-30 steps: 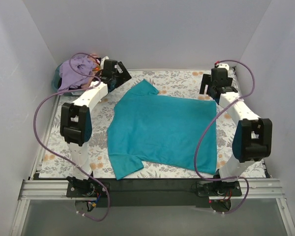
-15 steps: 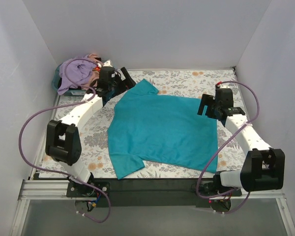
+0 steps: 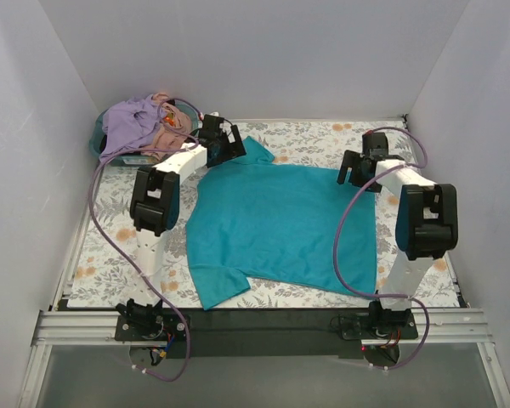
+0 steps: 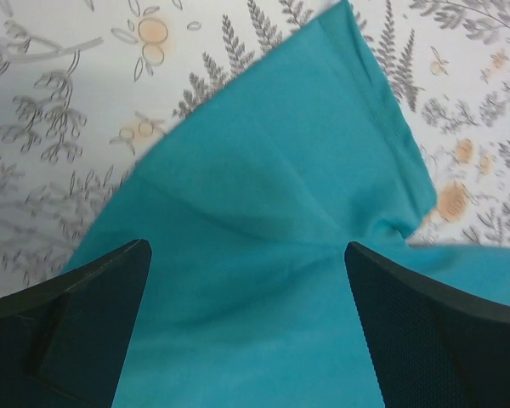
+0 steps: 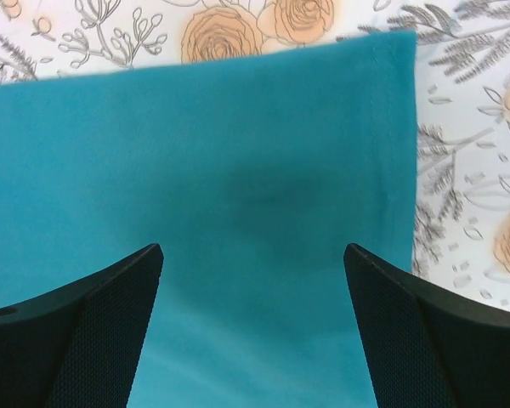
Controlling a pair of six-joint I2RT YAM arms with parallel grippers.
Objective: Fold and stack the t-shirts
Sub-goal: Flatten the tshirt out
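Both arms have swung inward since the earlier frames: the left pincer (image 3: 231, 149) is now over the far sleeve, the right pincer (image 3: 354, 172) over the far right hem corner. The teal t-shirt (image 3: 280, 225) lies spread flat at frame centre on the tabletop (image 3: 110, 246). Wrist views show both pincers apart, straddling cloth, nothing clamped. Judgement: a far-edge grasp for the first fold comes next. The lavender t-shirt (image 3: 129, 123) and peach t-shirt (image 3: 168, 136) wait in the basket (image 3: 97, 143), upper left.
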